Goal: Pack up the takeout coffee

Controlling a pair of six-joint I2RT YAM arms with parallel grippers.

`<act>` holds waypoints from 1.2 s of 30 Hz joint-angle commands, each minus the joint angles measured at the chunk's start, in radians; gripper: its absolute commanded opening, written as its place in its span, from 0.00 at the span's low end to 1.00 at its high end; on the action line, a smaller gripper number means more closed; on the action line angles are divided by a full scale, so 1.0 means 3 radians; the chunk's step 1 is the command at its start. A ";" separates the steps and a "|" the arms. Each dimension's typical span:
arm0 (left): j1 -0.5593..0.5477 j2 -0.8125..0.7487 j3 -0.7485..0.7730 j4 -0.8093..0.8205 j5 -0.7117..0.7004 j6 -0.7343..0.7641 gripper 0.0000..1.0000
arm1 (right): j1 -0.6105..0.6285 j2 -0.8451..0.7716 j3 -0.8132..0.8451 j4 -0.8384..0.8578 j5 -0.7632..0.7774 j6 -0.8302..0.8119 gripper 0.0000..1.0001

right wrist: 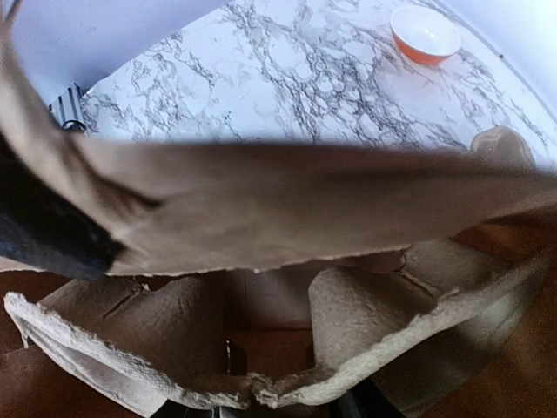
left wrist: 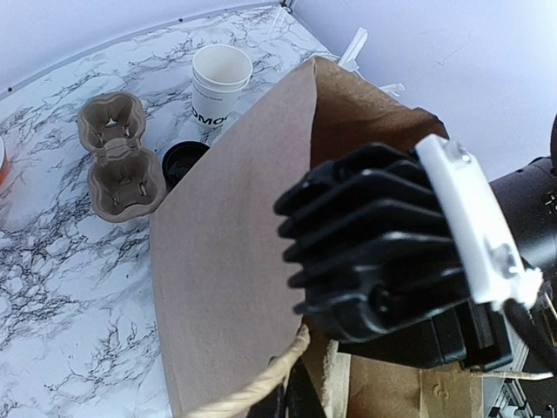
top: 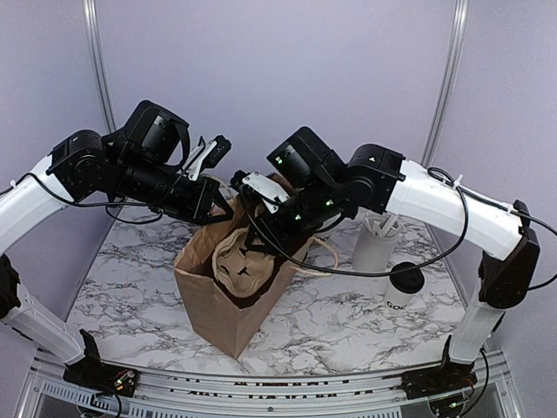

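Note:
The takeout coffee (top: 405, 286), a small white cup with a black lid, stands on the marble at the right, apart from both grippers. A brown paper bag (top: 218, 292) stands open at the table's middle. My left gripper (top: 216, 203) is shut on the bag's far rim beside its rope handle (left wrist: 252, 392). My right gripper (top: 261, 228) reaches into the bag's mouth, shut on the rim of a pulp cup carrier (top: 239, 261). In the right wrist view the carrier (right wrist: 365, 313) hangs inside the bag below the bag's rim (right wrist: 287, 200).
A tall white cylinder with utensils (top: 376, 242) stands behind the coffee. Beyond the bag lie a second pulp carrier (left wrist: 120, 157), a lidless white cup (left wrist: 219, 80) and a loose black lid (left wrist: 183, 161). An orange bowl (right wrist: 425, 33) sits far off.

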 commanded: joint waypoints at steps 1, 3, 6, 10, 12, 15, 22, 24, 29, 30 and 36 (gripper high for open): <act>-0.0017 -0.0008 -0.0067 0.0122 -0.0038 -0.0018 0.00 | 0.0008 0.0068 0.0167 -0.0246 0.0295 -0.0046 0.39; -0.0016 -0.0014 -0.0080 0.0122 -0.0073 -0.0001 0.00 | 0.0007 0.0071 0.0162 -0.0276 0.0325 -0.0037 0.39; -0.0012 -0.0017 -0.0096 0.0121 -0.0110 0.0016 0.00 | 0.0010 0.0061 0.0157 -0.0296 0.0326 -0.0027 0.39; -0.0011 0.0002 -0.0096 0.0124 -0.0112 0.0036 0.00 | 0.0007 0.0099 0.0197 -0.0390 0.0342 -0.0021 0.38; -0.0009 0.0001 -0.0101 0.0123 -0.0124 0.0050 0.00 | 0.0012 0.0135 0.0237 -0.0476 0.0377 -0.0012 0.38; -0.0011 -0.0001 -0.0097 0.0122 -0.0123 0.0062 0.00 | 0.0017 0.0164 0.0256 -0.0560 0.0431 -0.0005 0.38; -0.0011 -0.0004 -0.0101 0.0152 -0.0078 0.0069 0.05 | 0.0019 0.0317 0.0386 -0.0651 0.0475 0.0027 0.38; -0.0011 -0.0032 -0.0110 0.0158 -0.0089 0.0073 0.09 | 0.0018 0.0336 0.0412 -0.0656 0.0479 0.0026 0.38; -0.0011 -0.0113 -0.0163 0.0178 -0.0146 0.0052 0.19 | 0.0018 0.0382 0.0487 -0.0685 0.0482 0.0028 0.38; -0.0010 -0.0139 -0.0183 0.0182 -0.0166 0.0047 0.21 | 0.0018 0.0387 0.0496 -0.0688 0.0482 0.0029 0.38; -0.0009 -0.0254 -0.0254 0.0193 -0.0313 0.0023 0.27 | 0.0015 0.0417 0.0546 -0.0687 0.0467 0.0032 0.38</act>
